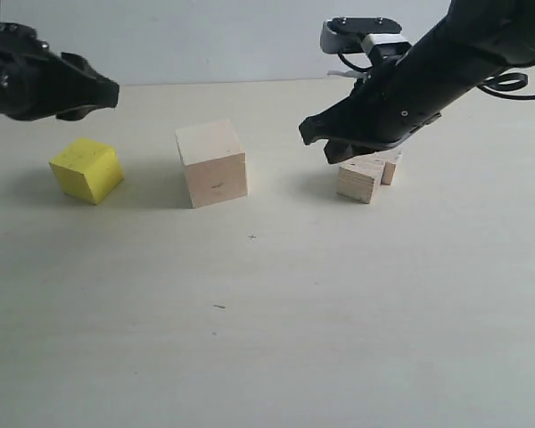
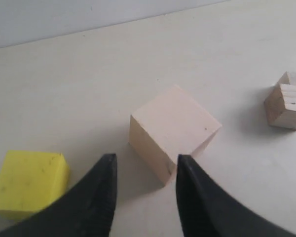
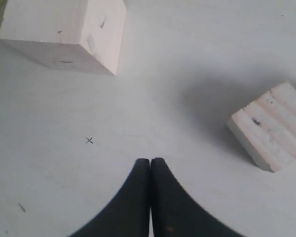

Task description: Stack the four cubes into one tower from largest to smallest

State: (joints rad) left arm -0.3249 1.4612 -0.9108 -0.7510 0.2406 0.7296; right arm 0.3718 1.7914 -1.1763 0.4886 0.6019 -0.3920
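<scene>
Step, we judge: pick large pale wooden cube (image 1: 87, 169), left, unstacked | left gripper (image 2: 146, 165): jaws spread, empty, near it | right gripper (image 3: 150, 161): jaws pressed together | care: grip flat faces squarely

Place: by what I can see, a robotics lab test station. Fixtures: one pale, smooth bench (image 1: 267, 357) set against a blank whitish wall (image 1: 205, 36), with a small pencilled cross (image 1: 252, 237) marked on the bench surface. Contents that show it: plain test pieces, namely a large pale wooden cube (image 1: 212, 163), a yellow cube (image 1: 86, 169), a grain-lined wooden cube (image 1: 360, 179) and a small pale cube (image 1: 390, 168), plus my left tool (image 2: 146, 160) and right tool (image 3: 150, 160), both black, on arms reaching in from either side.
</scene>
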